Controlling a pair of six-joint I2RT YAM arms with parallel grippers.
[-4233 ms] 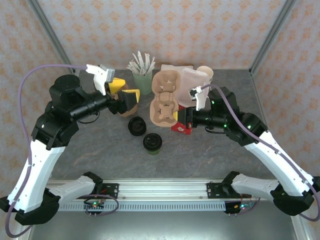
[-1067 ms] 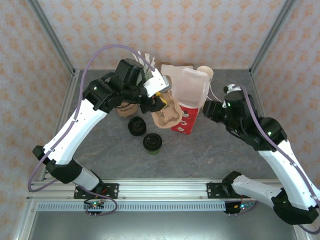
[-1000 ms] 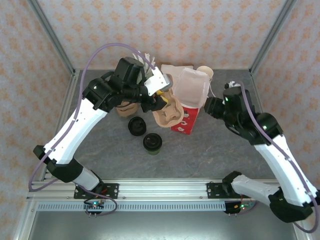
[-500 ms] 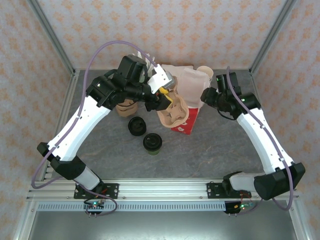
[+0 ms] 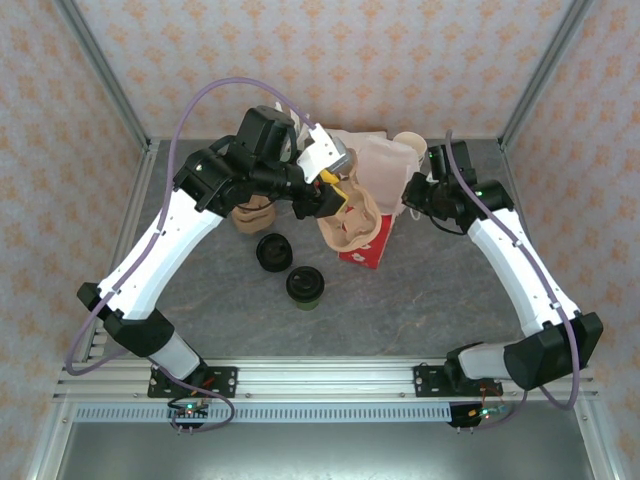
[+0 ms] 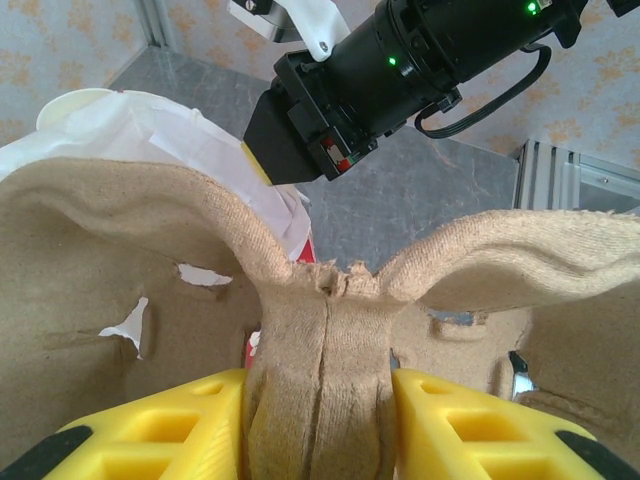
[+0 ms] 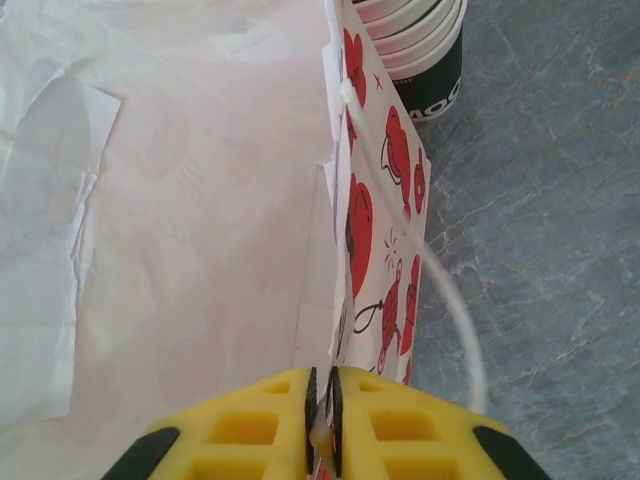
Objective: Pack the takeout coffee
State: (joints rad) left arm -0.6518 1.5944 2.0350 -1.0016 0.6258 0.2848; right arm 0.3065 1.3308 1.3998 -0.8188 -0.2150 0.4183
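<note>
- Our left gripper (image 5: pixel 338 195) reaches in from the left over the middle of the table (image 5: pixel 430 300); its yellow fingers (image 6: pixel 150 435) are clamped on the central ridge of a pulp cup carrier (image 5: pixel 352 228), one finger on each side, as the left wrist view shows plainly.
- Under that arm sits a brown object (image 5: pixel 250 213); we cannot tell what it is.
- A loose black lid (image 5: pixel 273 252) lies on the table, nearer to us than the brown object.
- The takeout coffee (image 5: pixel 305 285), a cup with a black lid on it, stands upright on the table just right of the loose lid and nearer to us; nothing touches it, and it is well apart from both grippers.
- The carrier hangs tilted in the air at the mouth of the paper bag (image 5: pixel 385 172); whether it touches the bag we cannot tell.
- The bag is white inside and printed with red hearts outside; it stands on the table with its mouth open; a thin white handle (image 7: pixel 450 300) loops from its right wall.
- Our right gripper (image 5: pixel 408 198) is pinched tight on the top edge of the bag's right wall; in the right wrist view the two yellow fingers meet with only the paper between them.
- A stack of paper cups (image 5: pixel 410 143) stands just behind the bag's far right corner.
</note>
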